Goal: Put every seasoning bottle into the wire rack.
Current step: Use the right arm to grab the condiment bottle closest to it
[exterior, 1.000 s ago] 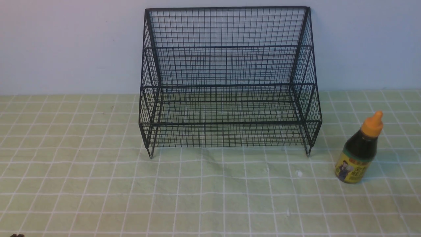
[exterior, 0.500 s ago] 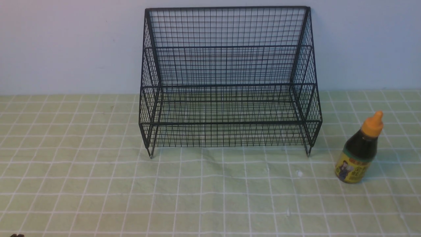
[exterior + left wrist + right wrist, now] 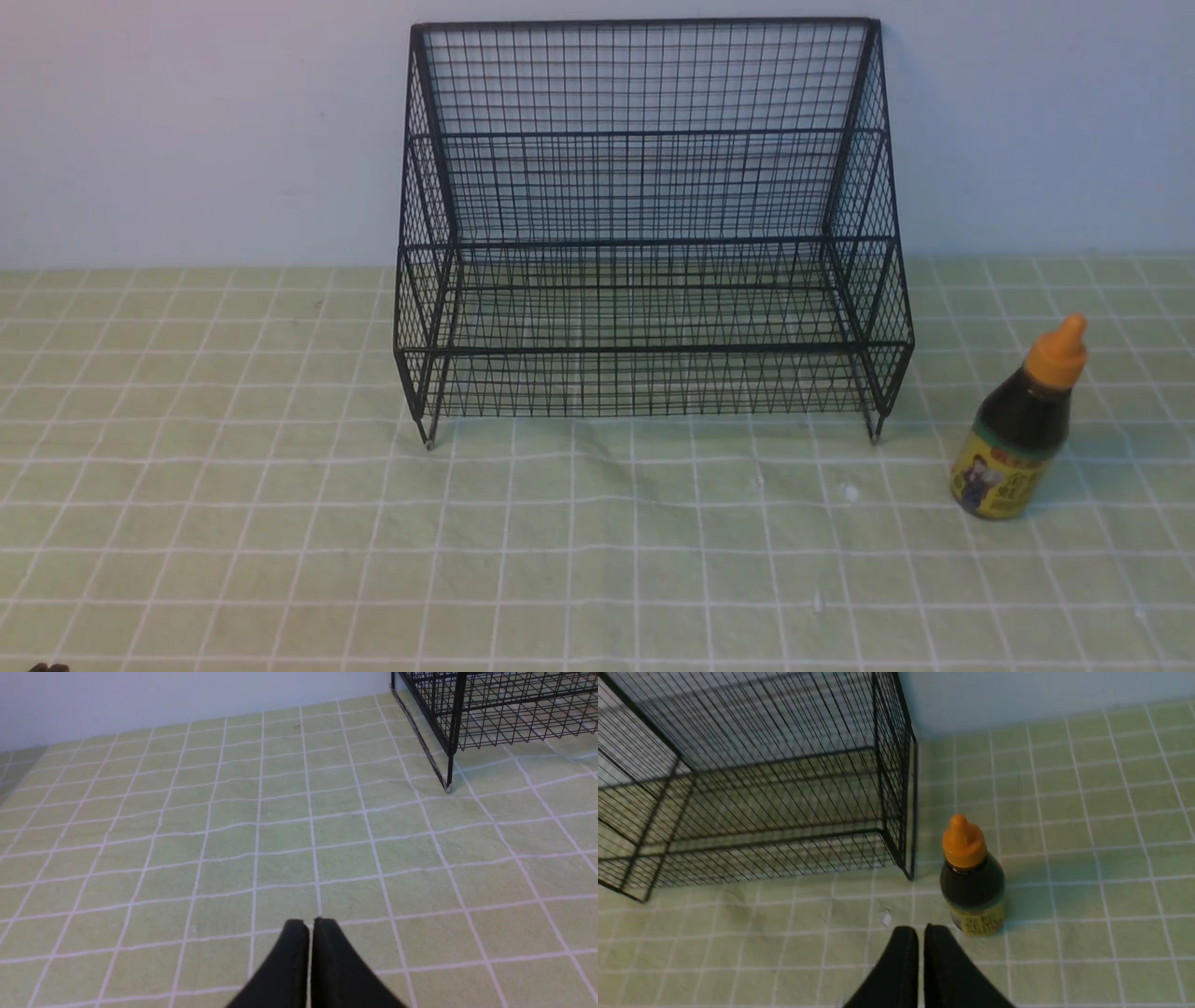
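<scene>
The seasoning bottle (image 3: 1020, 429) stands upright on the green checked cloth, to the right of the wire rack (image 3: 644, 224); it has dark liquid, an orange nozzle cap and a yellow label. It also shows in the right wrist view (image 3: 973, 879), beside the rack's corner foot (image 3: 909, 875). The rack holds nothing. My right gripper (image 3: 920, 931) is shut and empty, a little short of the bottle. My left gripper (image 3: 310, 924) is shut and empty over bare cloth, well away from the rack's left foot (image 3: 447, 786). Neither gripper shows in the front view.
The green checked cloth (image 3: 280, 523) covers the table up to a pale wall (image 3: 187, 131) behind the rack. A small white speck (image 3: 886, 917) lies on the cloth near the right gripper.
</scene>
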